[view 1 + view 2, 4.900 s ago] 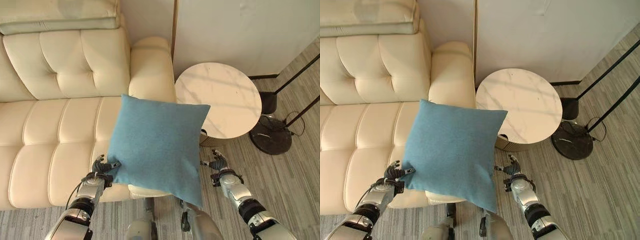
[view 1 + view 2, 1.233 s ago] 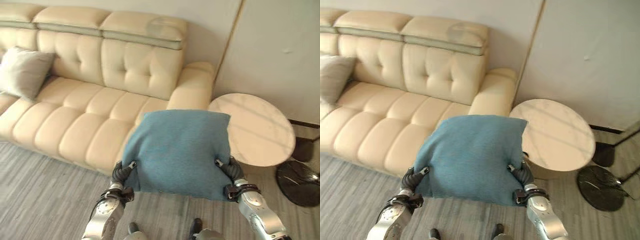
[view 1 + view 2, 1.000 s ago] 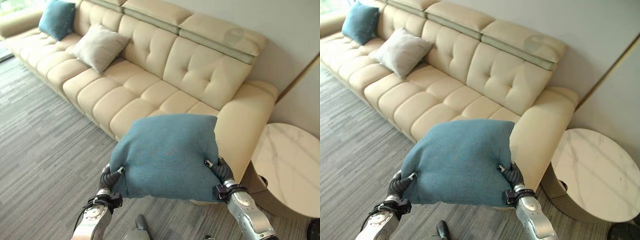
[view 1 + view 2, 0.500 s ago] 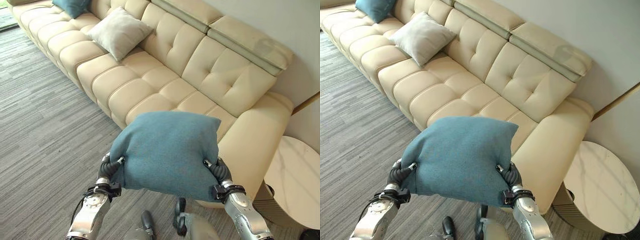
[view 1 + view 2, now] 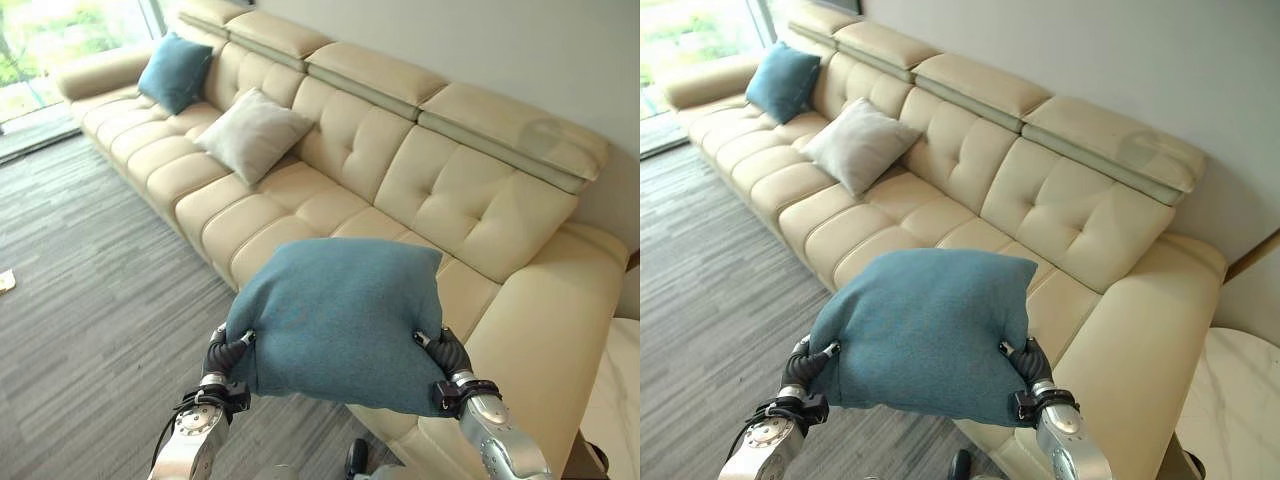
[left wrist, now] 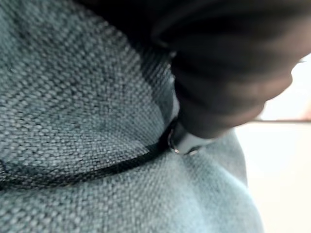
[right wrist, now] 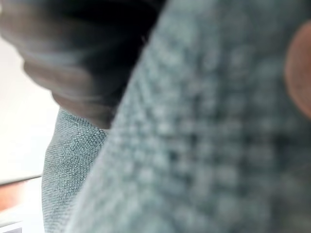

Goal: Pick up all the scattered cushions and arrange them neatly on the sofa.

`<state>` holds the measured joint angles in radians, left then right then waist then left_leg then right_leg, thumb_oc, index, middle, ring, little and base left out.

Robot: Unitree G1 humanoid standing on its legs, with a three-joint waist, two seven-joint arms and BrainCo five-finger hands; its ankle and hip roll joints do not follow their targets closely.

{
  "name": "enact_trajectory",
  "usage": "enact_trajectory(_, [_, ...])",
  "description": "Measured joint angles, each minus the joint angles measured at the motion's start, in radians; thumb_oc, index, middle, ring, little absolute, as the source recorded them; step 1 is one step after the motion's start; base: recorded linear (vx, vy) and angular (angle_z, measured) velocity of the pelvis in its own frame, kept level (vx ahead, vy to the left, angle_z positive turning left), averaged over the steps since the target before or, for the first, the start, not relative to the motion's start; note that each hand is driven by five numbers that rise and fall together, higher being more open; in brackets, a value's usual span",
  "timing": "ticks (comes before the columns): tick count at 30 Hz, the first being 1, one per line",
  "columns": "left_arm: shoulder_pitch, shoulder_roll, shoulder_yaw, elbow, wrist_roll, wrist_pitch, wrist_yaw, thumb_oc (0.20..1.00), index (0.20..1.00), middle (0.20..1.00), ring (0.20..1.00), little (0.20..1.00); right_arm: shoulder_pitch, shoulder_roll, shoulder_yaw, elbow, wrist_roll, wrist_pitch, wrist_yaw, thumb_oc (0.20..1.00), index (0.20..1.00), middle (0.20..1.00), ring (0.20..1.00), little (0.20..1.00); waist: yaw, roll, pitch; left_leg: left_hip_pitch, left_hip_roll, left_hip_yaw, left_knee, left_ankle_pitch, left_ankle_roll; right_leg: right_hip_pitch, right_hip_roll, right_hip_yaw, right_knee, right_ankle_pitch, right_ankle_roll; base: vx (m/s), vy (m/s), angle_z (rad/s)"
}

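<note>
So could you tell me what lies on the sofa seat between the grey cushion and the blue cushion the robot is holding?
Nothing: in the left eye view that stretch of the sofa between the grey cushion and the held blue cushion is bare.

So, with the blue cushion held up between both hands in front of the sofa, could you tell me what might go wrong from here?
1. The left hand and right hand grip the blue cushion only at its left and right sides; it may sag or slip if one lets go first.
2. The held cushion hides the nearest seat of the sofa, so it could be released over the front edge and fall on the floor.
3. Dropped here, it would sit far from the grey cushion and the teal cushion, so untidy.
</note>
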<state>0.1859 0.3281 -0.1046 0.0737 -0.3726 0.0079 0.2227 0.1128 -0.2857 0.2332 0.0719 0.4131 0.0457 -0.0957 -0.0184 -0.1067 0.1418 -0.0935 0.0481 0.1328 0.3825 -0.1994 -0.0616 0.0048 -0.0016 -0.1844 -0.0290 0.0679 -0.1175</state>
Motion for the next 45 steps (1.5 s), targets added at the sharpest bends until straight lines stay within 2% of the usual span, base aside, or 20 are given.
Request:
enact_trajectory(4, [-0.003,-0.004,-0.011,0.000,0.000,0.000,0.004,0.200,0.200,0.200,0.200,0.200,-0.005,-0.017,-0.008,0.000,0.000,0.001,-0.003,0.200,0.200,0.200,0.200,0.200,-0.018,-0.008,0.003,-0.010,0.032,-0.142,-0.282,0.061,-0.019,0.038,-0.001,0.085,-0.004,-0.015,0.026,0.14,0.100,-0.80])
enact_trajectory(5, [-0.005,-0.007,-0.012,0.000,0.000,0.000,0.002,0.200,0.200,0.200,0.200,0.200,0.004,-0.026,-0.008,0.001,-0.001,0.001,-0.005,0.200,0.200,0.200,0.200,0.200,-0.034,-0.006,0.006,-0.035,0.049,-0.214,-0.363,0.132,-0.034,0.066,-0.001,0.128,-0.007,-0.032,0.052,0.15,0.145,-0.78])
enact_trajectory(6, [-0.005,-0.012,-0.014,0.000,0.001,0.000,0.002,0.200,0.200,0.200,0.200,0.200,0.008,-0.031,-0.007,0.001,-0.001,0.001,-0.005,0.200,0.200,0.200,0.200,0.200,-0.035,-0.001,0.008,-0.045,0.057,-0.217,-0.372,0.164,-0.031,0.079,0.003,0.143,-0.009,-0.040,0.058,0.10,0.109,-0.69])
enact_trajectory(8, [-0.004,-0.021,-0.020,0.000,0.001,0.000,0.006,0.200,0.200,0.200,0.200,0.200,0.016,-0.037,-0.012,0.006,-0.003,-0.001,-0.010,0.200,0.200,0.200,0.200,0.200,-0.038,0.016,0.008,-0.053,0.058,-0.289,-0.434,0.201,-0.029,0.093,0.005,0.185,-0.022,-0.074,0.071,0.06,0.114,-0.70])
enact_trajectory(9, [-0.003,-0.030,-0.022,-0.001,0.001,0.000,0.008,0.200,0.200,0.200,0.200,0.200,0.018,-0.050,-0.010,0.006,-0.003,-0.001,-0.011,0.200,0.200,0.200,0.200,0.200,-0.030,0.038,0.016,-0.052,0.065,-0.285,-0.428,0.194,-0.015,0.097,0.007,0.192,-0.018,-0.073,0.084,0.10,0.196,-0.83])
enact_trajectory(10, [0.000,-0.038,-0.030,0.000,0.001,0.000,0.012,0.200,0.200,0.200,0.200,0.200,0.024,-0.060,-0.010,0.009,-0.006,0.000,-0.012,0.200,0.200,0.200,0.200,0.200,-0.040,0.066,0.015,-0.048,0.070,-0.294,-0.424,0.225,-0.017,0.102,0.011,0.214,-0.018,-0.085,0.100,0.12,0.218,-0.73])
enact_trajectory(12, [0.005,-0.036,-0.029,-0.002,0.001,0.001,0.019,0.200,0.200,0.200,0.200,0.200,0.031,-0.049,-0.006,0.008,-0.012,0.005,-0.011,0.200,0.200,0.200,0.200,0.200,-0.027,0.061,0.015,-0.008,0.030,-0.280,-0.447,0.265,-0.018,0.096,-0.034,0.247,0.001,-0.103,0.138,0.12,0.207,-0.76])
enact_trajectory(13, [0.007,-0.030,-0.030,-0.005,0.001,0.001,0.020,0.200,0.200,0.200,0.200,0.200,0.035,-0.048,-0.006,0.002,-0.020,0.005,-0.009,0.200,0.200,0.200,0.200,0.200,-0.025,0.052,0.011,0.010,0.007,-0.261,-0.455,0.293,0.002,0.099,-0.062,0.243,0.005,-0.097,0.177,0.17,0.258,-0.71])
enact_trajectory(14, [0.004,-0.005,-0.042,-0.012,0.001,0.001,0.016,0.200,0.200,0.200,0.200,0.200,0.050,-0.042,-0.009,0.000,-0.023,0.006,-0.009,0.200,0.200,0.200,0.200,0.200,-0.041,0.056,0.015,0.039,-0.036,-0.244,-0.462,0.357,0.024,0.129,-0.114,0.240,-0.002,-0.113,0.213,0.17,0.293,-0.66])
enact_trajectory(16, [0.005,0.028,-0.042,-0.024,0.001,0.000,0.018,0.200,0.200,0.200,0.200,0.200,0.057,-0.002,-0.009,-0.004,-0.042,0.007,-0.009,0.200,0.200,0.200,0.200,0.200,-0.042,0.047,0.012,0.068,-0.078,-0.170,-0.462,0.335,0.055,0.118,-0.168,0.239,0.014,-0.115,0.249,0.11,0.230,-0.72])
enact_trajectory(19, [0.007,0.040,-0.032,-0.029,0.001,0.000,0.019,0.200,0.200,0.200,0.200,0.200,0.049,0.013,-0.006,-0.005,-0.049,0.008,-0.005,0.200,0.200,0.200,0.200,0.200,-0.015,0.048,0.013,0.087,-0.084,-0.115,-0.462,0.326,0.071,0.107,-0.180,0.238,0.002,-0.103,0.266,0.03,0.128,-0.66])
enact_trajectory(21, [0.009,0.042,-0.022,-0.029,0.001,0.000,0.025,0.200,0.200,0.200,0.200,0.200,0.025,0.017,-0.001,0.000,-0.063,0.009,-0.005,0.200,0.200,0.200,0.200,0.200,-0.005,0.051,0.018,0.104,-0.061,-0.024,-0.462,0.318,0.070,0.062,-0.174,0.242,0.038,-0.086,0.278,-0.05,0.094,-1.00])
enact_trajectory(23, [0.016,0.054,0.006,-0.029,0.001,0.000,0.031,0.200,0.200,0.200,0.200,0.200,-0.031,0.016,0.028,-0.001,-0.079,0.021,-0.004,0.200,0.200,0.200,0.200,0.200,0.021,0.056,0.026,0.116,-0.029,0.047,-0.463,0.312,0.069,0.002,-0.153,0.174,0.082,-0.062,0.264,-0.10,0.065,-1.38])
enact_trajectory(24, [0.003,0.056,0.005,-0.029,0.001,0.000,0.030,0.200,0.200,0.200,0.200,0.200,-0.035,0.015,0.030,0.001,-0.081,0.021,-0.006,0.200,0.200,0.200,0.200,0.200,-0.003,0.058,0.028,0.117,-0.022,0.046,-0.463,0.310,0.066,0.003,-0.155,0.135,0.078,-0.053,0.263,-0.04,0.062,-0.52])
enact_trajectory(27, [-0.018,0.050,0.011,-0.034,0.003,-0.001,0.019,0.200,0.200,0.200,0.200,0.200,-0.050,0.005,0.026,0.013,-0.094,0.023,-0.013,0.200,0.200,0.200,0.200,0.200,-0.012,0.059,0.031,0.123,0.002,0.074,-0.469,0.292,0.046,-0.014,-0.171,-0.071,0.072,-0.032,0.237,0.07,0.018,-0.36])
enact_trajectory(28, [-0.015,0.039,0.011,-0.033,0.007,-0.001,0.015,0.200,0.200,0.200,0.200,0.200,-0.051,0.000,0.029,0.023,-0.101,0.023,-0.013,0.200,0.200,0.200,0.200,0.200,-0.012,0.061,0.030,0.134,0.013,0.082,-0.469,0.281,0.030,0.014,-0.161,-0.079,0.027,-0.014,0.226,0.11,0.012,-0.28])
enact_trajectory(33, [-0.015,0.021,-0.016,-0.021,0.040,-0.001,0.012,0.200,0.200,0.200,0.200,0.200,-0.062,-0.026,0.039,0.089,-0.121,0.027,-0.013,0.200,0.200,0.200,0.200,0.200,-0.003,0.077,0.024,0.137,0.031,0.073,-0.469,0.293,0.022,0.059,-0.129,-0.086,-0.053,0.027,0.222,0.11,0.010,0.01])
enact_trajectory(39, [-0.143,0.037,-0.086,0.110,0.049,0.021,0.043,0.200,0.200,0.200,0.200,0.200,-0.212,-0.044,0.095,0.237,-0.157,0.068,-0.064,0.200,0.200,0.200,0.200,0.200,0.001,0.100,0.014,0.109,0.031,0.065,-0.462,0.301,0.023,0.035,-0.123,-0.089,-0.053,0.040,0.205,-0.05,0.004,0.05])
enact_trajectory(42, [-0.389,0.072,-0.143,0.235,0.048,0.021,0.084,0.200,0.200,0.200,0.200,0.200,-0.452,-0.044,0.133,0.368,-0.156,0.071,-0.121,0.200,0.200,0.200,0.200,0.200,0.006,0.103,0.031,-0.046,0.036,0.062,-0.391,0.310,0.032,-0.105,-0.129,-0.085,-0.010,0.057,0.197,-0.36,-0.060,0.02])
enact_trajectory(45, [-0.937,0.156,-0.282,0.524,0.032,0.018,0.143,0.200,0.200,0.200,0.200,0.200,-0.925,-0.086,0.149,0.623,-0.117,0.069,-0.203,0.200,0.200,0.200,0.200,0.200,0.016,0.112,0.158,-0.261,0.054,0.037,-0.271,0.326,0.037,-0.336,-0.146,-0.081,0.165,0.028,0.193,-0.23,-0.059,0.14])
